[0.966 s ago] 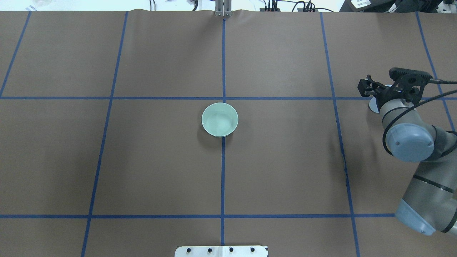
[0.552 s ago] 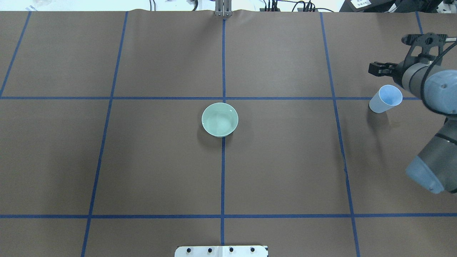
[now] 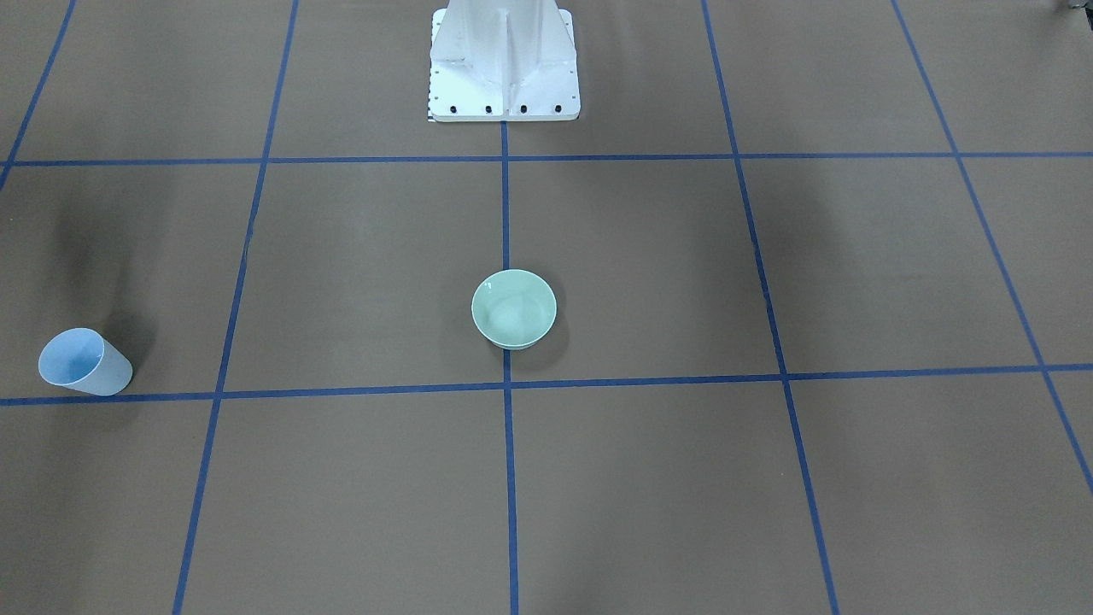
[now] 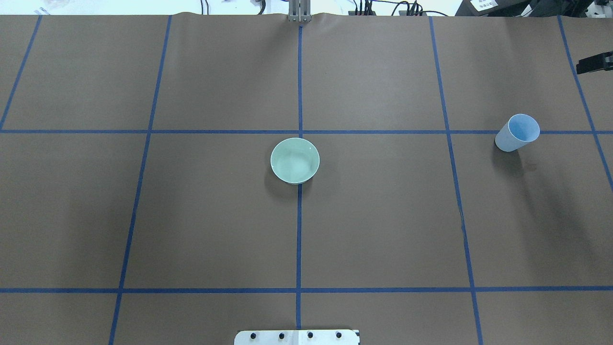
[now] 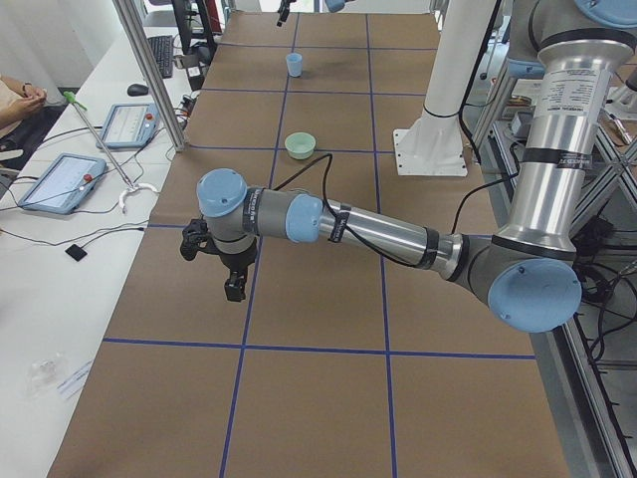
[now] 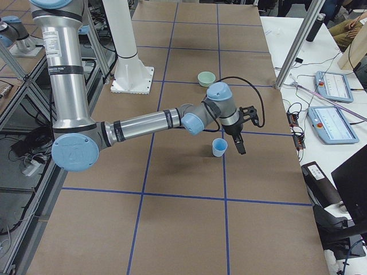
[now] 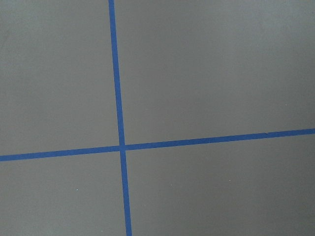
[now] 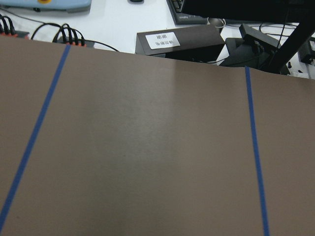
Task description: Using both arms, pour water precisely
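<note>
A pale blue cup (image 4: 517, 132) stands alone at the table's right, seen at the left in the front view (image 3: 85, 363) and also in the right side view (image 6: 219, 147). A pale green bowl (image 4: 295, 161) sits at the table's centre (image 3: 513, 308). My right gripper (image 6: 241, 146) hangs high up, well away from the cup. Only a black tip of it (image 4: 596, 63) shows at the overhead view's right edge, and it is open. My left gripper (image 5: 224, 274) hovers over bare table far from bowl and cup. It is open.
The white pedestal (image 3: 504, 60) stands at the robot's side of the table. Blue tape lines (image 4: 299, 239) divide the brown table cover. Tablets and cables (image 6: 330, 86) lie on the white bench beyond the far edge.
My right arm has swung away from the cup towards the far right and has nearly left the overhead view. The cup now stands uncovered in the same place. The bowl has not moved.
</note>
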`<state>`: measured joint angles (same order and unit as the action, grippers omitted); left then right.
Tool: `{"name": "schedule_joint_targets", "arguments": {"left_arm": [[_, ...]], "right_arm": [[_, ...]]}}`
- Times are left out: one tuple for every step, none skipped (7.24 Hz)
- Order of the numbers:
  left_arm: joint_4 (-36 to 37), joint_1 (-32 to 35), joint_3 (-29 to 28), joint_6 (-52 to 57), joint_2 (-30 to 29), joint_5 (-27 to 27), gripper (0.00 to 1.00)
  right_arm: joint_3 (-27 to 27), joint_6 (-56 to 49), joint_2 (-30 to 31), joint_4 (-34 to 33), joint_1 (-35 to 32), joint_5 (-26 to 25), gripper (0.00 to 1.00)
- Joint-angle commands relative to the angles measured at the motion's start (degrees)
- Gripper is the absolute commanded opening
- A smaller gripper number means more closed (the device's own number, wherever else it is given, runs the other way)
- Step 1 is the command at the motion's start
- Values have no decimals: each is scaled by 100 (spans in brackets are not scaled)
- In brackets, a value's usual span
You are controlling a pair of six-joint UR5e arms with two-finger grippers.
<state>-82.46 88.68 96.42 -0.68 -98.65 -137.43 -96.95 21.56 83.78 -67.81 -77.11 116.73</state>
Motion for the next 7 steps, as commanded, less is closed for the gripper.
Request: {"name": "schedule_joint_targets", "arguments": {"left_arm": [[-16,0,8,33,-14,41,100],[2,-17,17,-28,-144,41,100],[19,-166,17,-142,-259,41,100],[2,-376,61,-726,-460,50,100],[-7,-735,183,-1141,-566,180,100],[-7,-1217,341,-1928,-785,321,100],[-15,-1648,438,-2458,-944,340,100]], "right_arm": [[483,-2436,-308,-1437,-926,814,100],[510,-3360,-414,-2289,-1242,1052,100],[572,-3987,-398,-2715,-1515,1272,100],[824,-4350,-285,-2781,-1761,1430,100],[1088,-4562,-284,-2781,-1825,1493,100],[1195,-4503,-240,-2790,-1825,1485,100],[1274,-4485,-196,-2764,-1825,1485,100]]}}
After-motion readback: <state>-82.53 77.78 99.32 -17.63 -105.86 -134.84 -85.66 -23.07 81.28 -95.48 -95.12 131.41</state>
